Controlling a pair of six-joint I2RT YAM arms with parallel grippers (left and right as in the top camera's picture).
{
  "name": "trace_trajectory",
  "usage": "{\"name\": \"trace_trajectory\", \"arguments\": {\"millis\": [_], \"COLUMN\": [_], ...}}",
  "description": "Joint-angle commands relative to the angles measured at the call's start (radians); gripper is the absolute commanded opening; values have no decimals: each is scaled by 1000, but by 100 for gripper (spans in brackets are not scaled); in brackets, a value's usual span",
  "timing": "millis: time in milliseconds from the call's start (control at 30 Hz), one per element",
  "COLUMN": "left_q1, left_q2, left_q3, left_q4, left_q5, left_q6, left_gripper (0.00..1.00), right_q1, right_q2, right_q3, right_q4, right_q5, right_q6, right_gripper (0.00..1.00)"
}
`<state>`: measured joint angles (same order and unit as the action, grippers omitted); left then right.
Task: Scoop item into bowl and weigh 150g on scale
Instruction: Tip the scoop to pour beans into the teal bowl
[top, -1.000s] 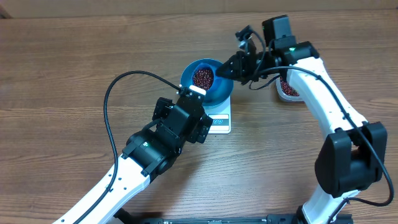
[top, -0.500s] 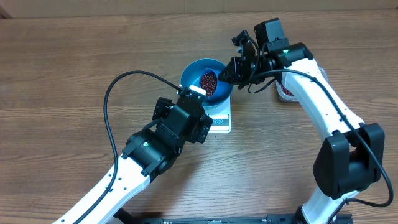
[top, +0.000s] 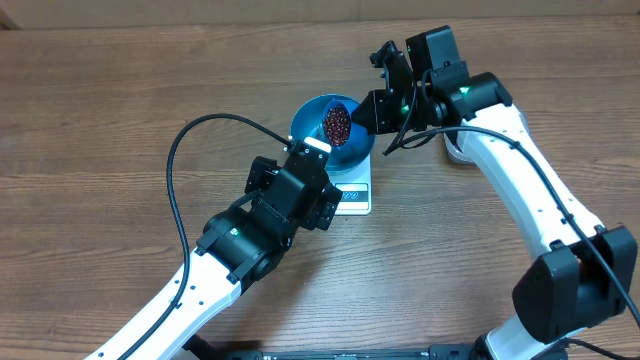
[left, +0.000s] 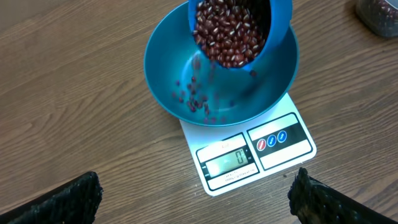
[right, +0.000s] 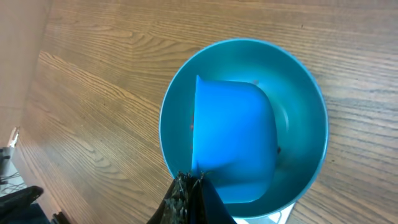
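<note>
The blue bowl stands on the white scale, whose display reads zero. My right gripper is shut on the handle of a small blue scoop, tipped steeply over the bowl. Red-brown beans fill the scoop, and some spill down into the bowl. From the right wrist, the scoop's back covers the middle of the bowl. My left gripper is open just left of the scale and holds nothing.
A clear tub with more beans sits on the wooden table right of the scale, mostly under my right arm. The left arm and its black cable stretch across the table's front left.
The right gripper has rolled the scoop further over the bowl, and beans have started to fall out. The left arm has not moved.
</note>
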<state>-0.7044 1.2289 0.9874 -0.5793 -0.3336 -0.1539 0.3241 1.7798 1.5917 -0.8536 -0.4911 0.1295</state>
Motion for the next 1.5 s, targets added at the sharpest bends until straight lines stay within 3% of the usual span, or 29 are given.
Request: {"name": "trace_trajectory", "arguments": {"millis": [0, 700, 1467], "left_q1": [4, 4, 4], "left_q2": [0, 0, 0], "left_q3": [23, 23, 23], "left_q4": [3, 3, 3], "left_q5": [-6, -6, -6], "left_q6": [0, 0, 0], "left_gripper": [99, 100, 100], "right_q1": [4, 96, 96], "right_q2": [-56, -63, -64], "right_q3": [40, 40, 40], "right_q4": [9, 7, -8], "right_q5": [1, 241, 282], "right_q6": [-27, -80, -165], "right_gripper": [4, 4, 4]}}
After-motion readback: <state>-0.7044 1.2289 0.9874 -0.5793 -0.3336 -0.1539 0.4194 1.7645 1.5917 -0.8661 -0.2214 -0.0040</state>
